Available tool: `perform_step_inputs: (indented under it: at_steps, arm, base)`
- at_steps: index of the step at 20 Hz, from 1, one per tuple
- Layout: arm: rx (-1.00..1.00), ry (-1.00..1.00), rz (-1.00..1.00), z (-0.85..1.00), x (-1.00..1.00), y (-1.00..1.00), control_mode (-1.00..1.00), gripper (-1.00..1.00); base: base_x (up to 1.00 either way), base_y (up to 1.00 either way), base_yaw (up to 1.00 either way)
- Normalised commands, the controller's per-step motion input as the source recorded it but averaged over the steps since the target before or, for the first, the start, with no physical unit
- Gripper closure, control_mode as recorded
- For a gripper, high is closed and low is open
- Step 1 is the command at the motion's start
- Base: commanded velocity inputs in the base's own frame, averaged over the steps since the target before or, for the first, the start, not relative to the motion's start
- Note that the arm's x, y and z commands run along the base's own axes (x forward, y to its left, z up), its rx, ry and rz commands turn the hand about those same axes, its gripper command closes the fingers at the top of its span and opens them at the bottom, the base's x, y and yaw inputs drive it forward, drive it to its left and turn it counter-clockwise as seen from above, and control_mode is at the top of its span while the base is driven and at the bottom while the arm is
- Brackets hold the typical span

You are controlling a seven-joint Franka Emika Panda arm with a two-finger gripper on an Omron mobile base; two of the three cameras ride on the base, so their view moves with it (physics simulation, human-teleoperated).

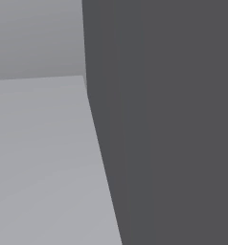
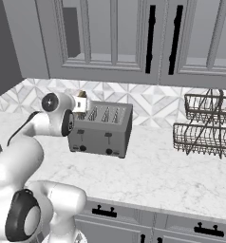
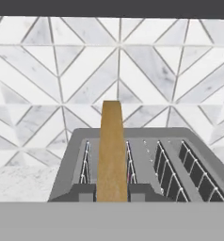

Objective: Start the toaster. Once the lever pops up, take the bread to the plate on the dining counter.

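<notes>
Tan-brown flat square bread slice (image 3: 112, 150), pinched in the closed tool (image 2: 81, 102), hangs above the grey metal toaster (image 2: 101, 128) (lift-out step); next, carry it to the plate.

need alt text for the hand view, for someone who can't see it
A tan slice of bread stands edge-on between the jaws, held just above a grey toaster with wire-lined slots. Behind the toaster is a wall of white and grey marble tiles in a diamond pattern, with a strip of pale counter at the left.
</notes>
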Motion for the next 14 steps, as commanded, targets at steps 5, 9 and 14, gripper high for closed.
perform_step_inputs:
  at_steps: [5,9,14]
  arm:
    - [0.0,0.07,0.0,0.06,-0.83,-0.38,-1.0,1.0]
    - [0.0,0.17,0.0,0.14,-0.88,-0.34,-1.0,1.0]
    - [0.0,0.27,0.0,0.01,-0.81,-0.19,-1.0,1.0]
  base:
    - [0.0,0.0,0.0]
    - [0.0,0.0,0.0]
    - [0.0,0.0,0.0]
